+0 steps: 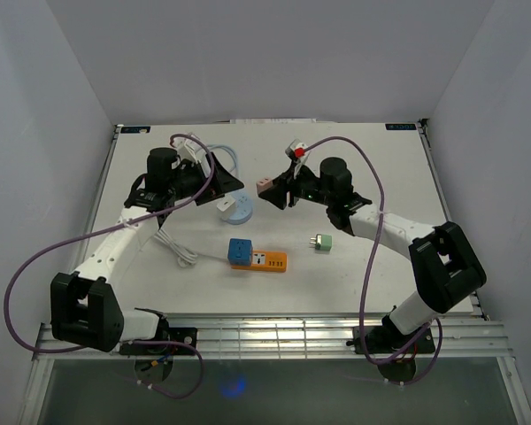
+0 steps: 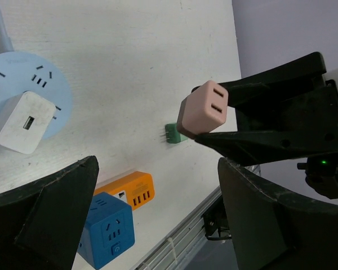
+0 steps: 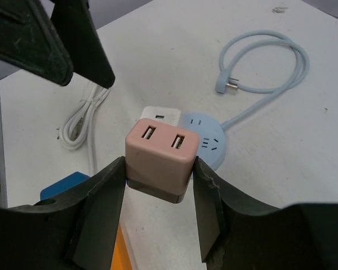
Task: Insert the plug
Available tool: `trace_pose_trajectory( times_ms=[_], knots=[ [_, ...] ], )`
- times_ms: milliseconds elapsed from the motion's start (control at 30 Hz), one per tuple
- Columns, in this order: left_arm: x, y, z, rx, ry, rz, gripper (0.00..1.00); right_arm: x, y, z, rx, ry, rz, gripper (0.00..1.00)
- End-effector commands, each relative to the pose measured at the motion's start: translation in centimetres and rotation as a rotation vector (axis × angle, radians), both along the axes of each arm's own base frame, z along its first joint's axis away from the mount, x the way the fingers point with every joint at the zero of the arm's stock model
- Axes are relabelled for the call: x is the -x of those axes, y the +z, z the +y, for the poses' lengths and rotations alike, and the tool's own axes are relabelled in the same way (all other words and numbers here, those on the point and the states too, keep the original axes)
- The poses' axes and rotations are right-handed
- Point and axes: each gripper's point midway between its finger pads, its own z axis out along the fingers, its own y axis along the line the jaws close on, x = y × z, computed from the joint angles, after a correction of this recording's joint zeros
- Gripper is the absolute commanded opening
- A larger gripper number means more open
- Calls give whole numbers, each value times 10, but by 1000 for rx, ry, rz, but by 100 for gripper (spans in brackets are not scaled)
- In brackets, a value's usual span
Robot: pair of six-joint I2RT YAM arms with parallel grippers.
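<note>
Presently grips pink cube-shaped plastic USB charger plug (image 3: 158, 157) in right gripper (image 3: 159, 185), aloft, seemingly beside round pale-blue socket hub (image 3: 207, 145), with left gripper (image 2: 156, 169) spread wide, empty.

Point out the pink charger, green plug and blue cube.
pink charger (image 3: 158, 156): right wrist view, its USB face.
green plug (image 1: 322, 242): top view, its body.
blue cube (image 2: 109, 230): left wrist view, its socket face.

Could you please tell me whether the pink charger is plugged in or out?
Out. The right gripper holds the pink charger in mid-air, apart from the round blue socket hub below it.
</note>
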Motion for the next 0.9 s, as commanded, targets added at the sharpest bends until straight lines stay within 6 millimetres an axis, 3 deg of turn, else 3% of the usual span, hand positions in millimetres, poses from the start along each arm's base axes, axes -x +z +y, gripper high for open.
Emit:
trace_pose_trajectory(
  times_ms=[0,267,533,867],
  knots=[
    [-5,26,-10,69,-40,-22,98,15,26,7,-65,116,-160,8],
    [-14,15,-17,101,-52,10,97,39,29,10,-87,219,-202,8],
    [11,21,-35,215,-223,44,98,62,23,15,-78,357,-230,8],
    [43,19,-54,292,-307,64,98,67,26,18,-71,382,-264,8]
  ],
)
